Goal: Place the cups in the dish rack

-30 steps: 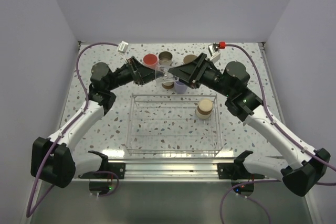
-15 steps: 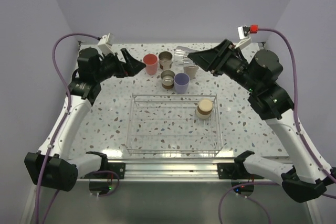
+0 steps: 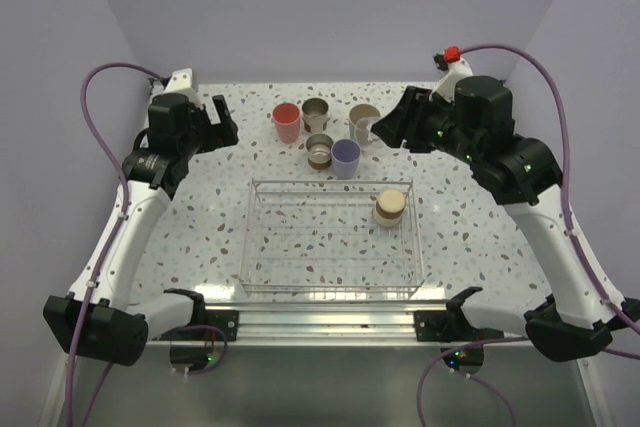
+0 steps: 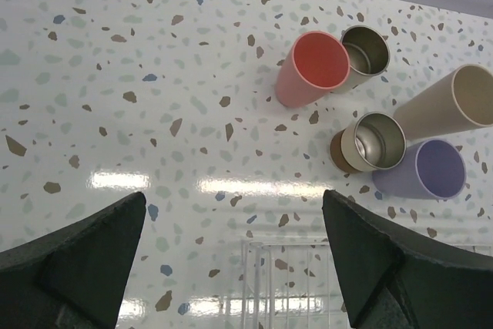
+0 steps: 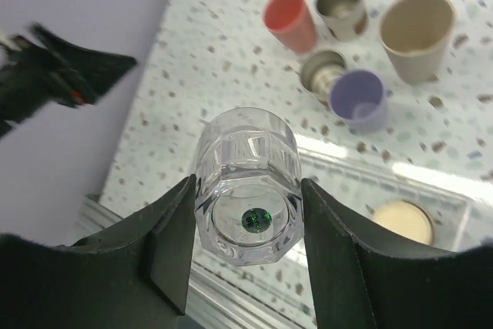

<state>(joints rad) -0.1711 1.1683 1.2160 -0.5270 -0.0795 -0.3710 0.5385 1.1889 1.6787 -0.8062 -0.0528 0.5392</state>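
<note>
Top external: fixed, high behind the near edge of the table, looking down and forward over all of it.
Left wrist: steep downward, well above the surface.
Right wrist: downward, clear cup close to lens.
All three views share the red-pink cup, lavender cup and dish rack.

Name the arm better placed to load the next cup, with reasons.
Right. The right gripper holds the clear cup between its fingers, raised near the dish rack. The left gripper is open and empty.
</note>
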